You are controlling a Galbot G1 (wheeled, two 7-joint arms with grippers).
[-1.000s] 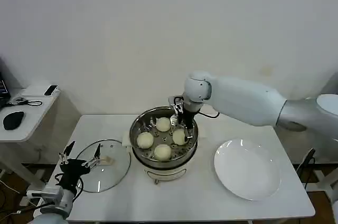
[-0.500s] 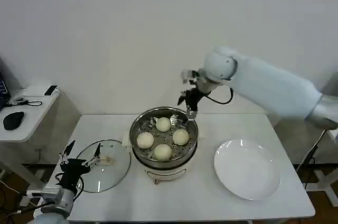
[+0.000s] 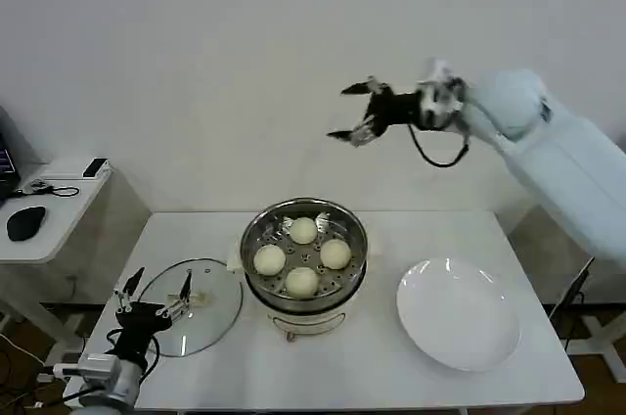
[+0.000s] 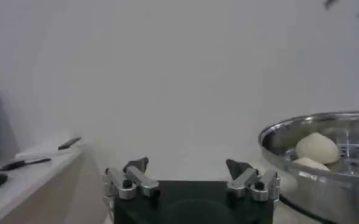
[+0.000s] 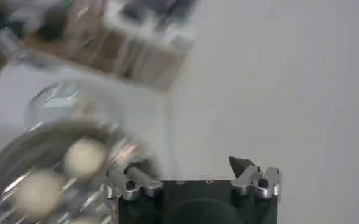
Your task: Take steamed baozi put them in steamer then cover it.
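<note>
Several creamy-white baozi (image 3: 303, 230) lie on the perforated floor of the shiny steamer (image 3: 248, 239), which stands uncovered on its cream pot base (image 3: 305, 323) mid-table. The glass cover (image 3: 210, 322) lies flat on the table left of the steamer. My right gripper (image 3: 354, 114) hangs open high above the steamer, holding nothing. My left gripper (image 3: 154, 290) is open and empty, well above the table's front left. In the left wrist view the open left gripper (image 4: 188, 165) faces the white wall, with the steamer (image 4: 301, 125) and baozi off to the right. The right wrist view looks down past the open right gripper (image 5: 188, 165) at blurred baozi (image 5: 85, 156).
A flat white plate (image 3: 460, 315) sits right of the steamer. A small side table (image 3: 44, 224) with a mouse and cables stands off the table's left end. A white wall rises close behind the table.
My right gripper has risen out of the steamer and swung up and back, high over it, empty. The baozi stay in the steamer. The left gripper has barely shifted.
</note>
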